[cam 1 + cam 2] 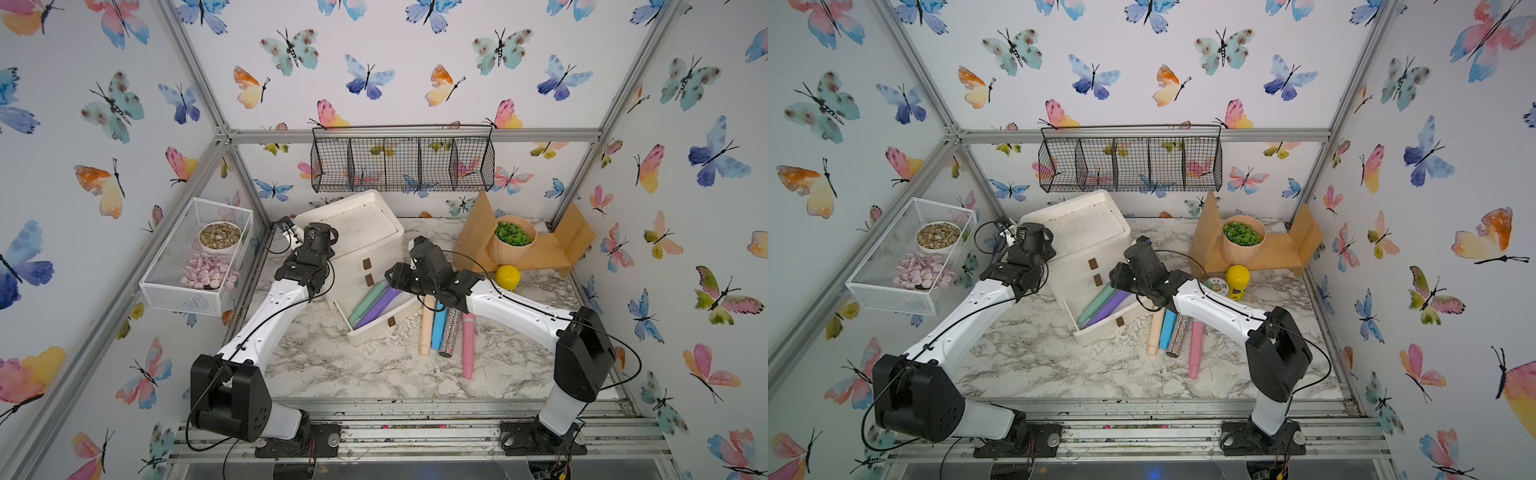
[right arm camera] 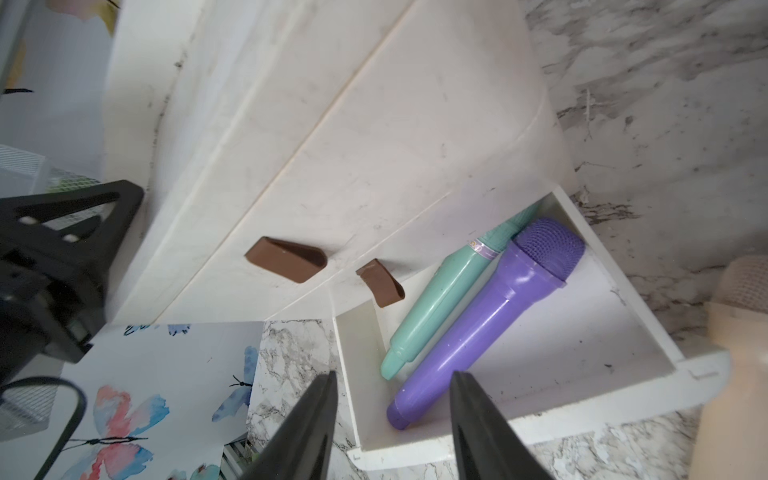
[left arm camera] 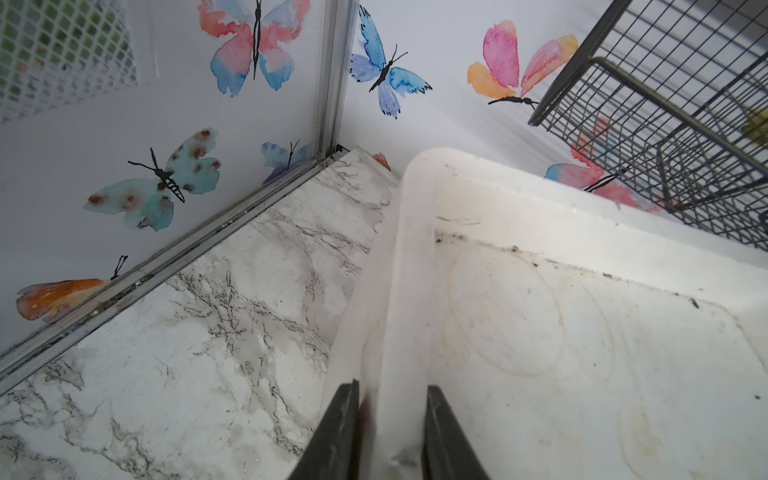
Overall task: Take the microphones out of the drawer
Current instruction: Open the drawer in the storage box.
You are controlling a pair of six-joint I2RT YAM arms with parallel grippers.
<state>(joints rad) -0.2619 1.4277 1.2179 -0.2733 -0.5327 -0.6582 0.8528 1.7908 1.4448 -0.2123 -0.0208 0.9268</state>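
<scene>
Marble table [image 1: 332, 365]: right tool [image 2: 392, 376] (parted) seemingly over drawer [image 2: 582, 332]

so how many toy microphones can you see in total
6. Two lie in the open bottom drawer: teal microphone and purple microphone. Four lie side by side on the tabletop beside it: cream, blue, glittery, pink. The closed drawers may hide more.

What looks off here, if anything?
The drawer unit sits skewed on the table. On its front, one brown pull tab looks curled and ragged, unlike the neat one beside it. White flecks litter the table by the open drawer.
</scene>
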